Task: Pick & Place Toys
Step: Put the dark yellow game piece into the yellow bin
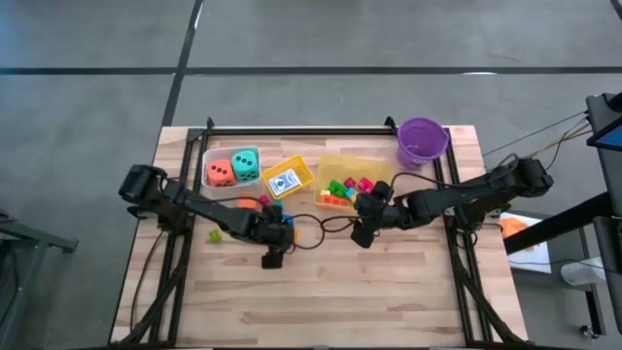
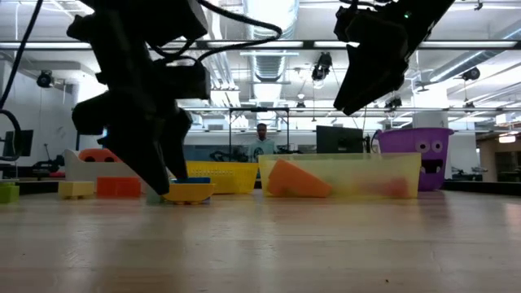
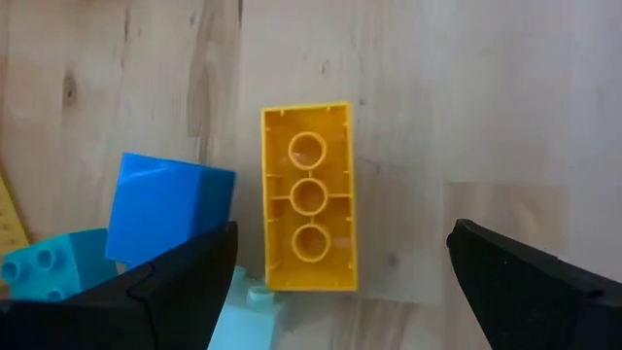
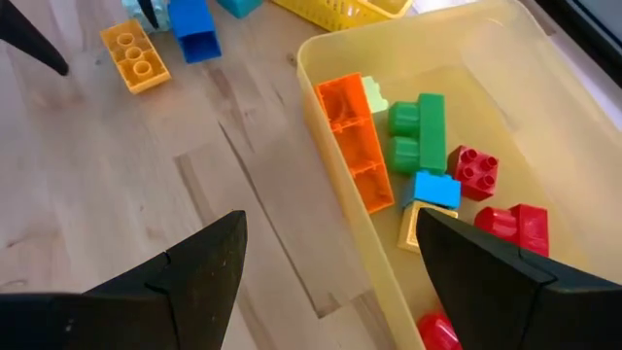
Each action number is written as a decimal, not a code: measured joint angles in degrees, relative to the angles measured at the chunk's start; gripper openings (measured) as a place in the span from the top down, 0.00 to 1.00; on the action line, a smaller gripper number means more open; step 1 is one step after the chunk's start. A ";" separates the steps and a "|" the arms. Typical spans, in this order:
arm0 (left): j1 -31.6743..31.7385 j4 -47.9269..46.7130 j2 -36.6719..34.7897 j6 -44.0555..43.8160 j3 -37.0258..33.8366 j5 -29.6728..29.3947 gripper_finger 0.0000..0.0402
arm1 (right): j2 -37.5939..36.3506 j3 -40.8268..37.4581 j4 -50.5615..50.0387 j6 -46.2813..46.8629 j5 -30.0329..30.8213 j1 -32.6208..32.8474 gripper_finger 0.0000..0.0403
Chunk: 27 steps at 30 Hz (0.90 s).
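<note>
A yellow brick (image 3: 309,199) lies upside down on the wooden table, with a blue brick (image 3: 165,209) and teal bricks (image 3: 39,267) beside it. My left gripper (image 3: 342,231) is open just above the yellow brick, pointing down; it touches nothing. In the low view it (image 2: 163,175) stands close over that brick (image 2: 189,192). My right gripper (image 4: 330,216) hangs open and empty above the near wall of the yellowish bin (image 4: 335,185). In that bin lie orange (image 4: 355,141), green (image 4: 416,131), blue (image 4: 434,188) and red (image 4: 476,170) bricks.
A clear bin (image 1: 206,156) with an orange die (image 1: 220,172) and a teal die (image 1: 245,163) stands at the far left. Beside it a yellow basket (image 1: 303,167) holds the card box (image 1: 284,182). The purple bucket (image 1: 421,139) stands far right. A green brick (image 1: 215,235) lies loose.
</note>
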 joint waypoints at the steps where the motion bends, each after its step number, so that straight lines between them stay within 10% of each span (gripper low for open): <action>1: 0.25 -0.01 0.30 0.00 -0.02 0.18 0.08 | 0.20 0.00 0.41 0.00 0.08 0.00 0.26; 13: 3.39 1.73 0.92 1.27 -0.92 9.56 0.13 | 0.72 -0.04 1.72 -1.34 0.27 2.29 0.26; 27: 5.19 4.43 0.92 -7.20 -2.64 6.97 0.67 | 0.54 0.00 1.96 0.45 9.13 8.67 0.26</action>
